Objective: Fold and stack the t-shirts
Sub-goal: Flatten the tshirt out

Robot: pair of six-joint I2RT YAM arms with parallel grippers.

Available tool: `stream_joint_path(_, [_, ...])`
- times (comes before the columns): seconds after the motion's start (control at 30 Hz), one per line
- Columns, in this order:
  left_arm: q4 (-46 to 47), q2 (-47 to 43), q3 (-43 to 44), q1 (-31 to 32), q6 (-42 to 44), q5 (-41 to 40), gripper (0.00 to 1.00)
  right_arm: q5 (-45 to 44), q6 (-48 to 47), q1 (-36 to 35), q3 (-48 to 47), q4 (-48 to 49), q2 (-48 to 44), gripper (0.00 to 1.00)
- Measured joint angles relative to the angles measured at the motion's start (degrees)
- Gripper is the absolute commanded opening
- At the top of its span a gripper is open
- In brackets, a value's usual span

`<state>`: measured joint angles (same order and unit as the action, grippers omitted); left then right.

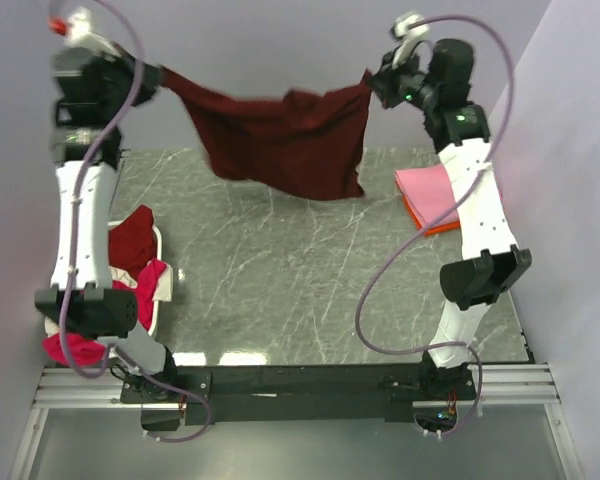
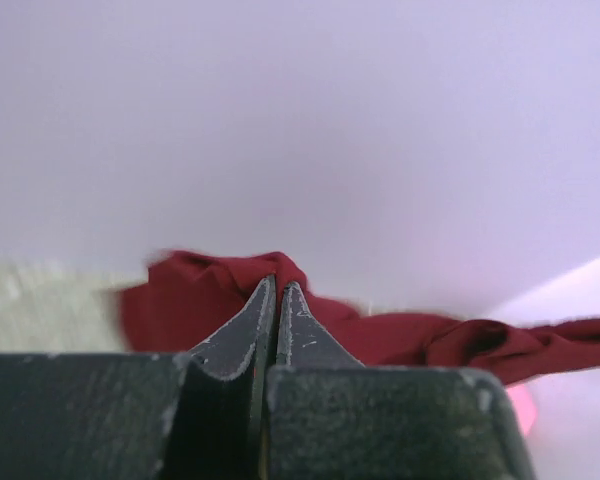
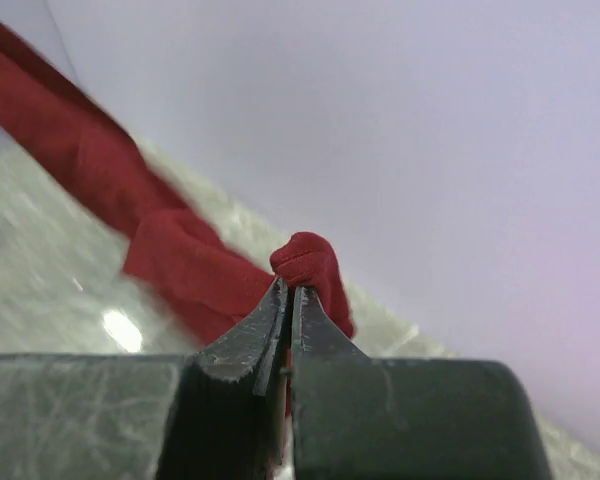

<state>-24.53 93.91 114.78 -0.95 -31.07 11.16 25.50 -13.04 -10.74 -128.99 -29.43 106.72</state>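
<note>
A large dark maroon t-shirt (image 1: 280,140) hangs stretched in the air over the far part of the marble table (image 1: 280,280). My left gripper (image 1: 158,78) is shut on its left corner, seen in the left wrist view (image 2: 278,285) with the cloth (image 2: 200,300) bunched past the tips. My right gripper (image 1: 372,84) is shut on its right corner, seen in the right wrist view (image 3: 288,288) with the cloth (image 3: 310,262) pinched at the tips. Folded pink (image 1: 430,190) and orange (image 1: 435,226) t-shirts lie stacked at the right, partly under my right arm.
A white plastic basket (image 1: 160,290) stands at the left table edge under my left arm, holding a magenta shirt (image 1: 152,280) and a dark red one (image 1: 132,235). Walls close in at the back and both sides.
</note>
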Motion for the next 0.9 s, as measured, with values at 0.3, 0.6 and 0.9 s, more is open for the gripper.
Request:
stream_joint_path(0.3, [6.8,-31.0,-20.1,-4.6,-0.2,8.0,0.0,11.7,4.9,8.2,19.6,5.0,-26.0,0.0])
stream_joint_path(0.6, [2.0,-58.4,-58.6,-4.4,1.4,26.1,0.0,15.9,-19.5,10.1,64.2,-8.7,-50.1,0.0])
stream_joint_path(0.9, [-5.8,-66.0,-81.2,0.2,1.2,47.0,0.53,-4.4,-36.5,18.1,87.6,-30.7,-66.9,0.6])
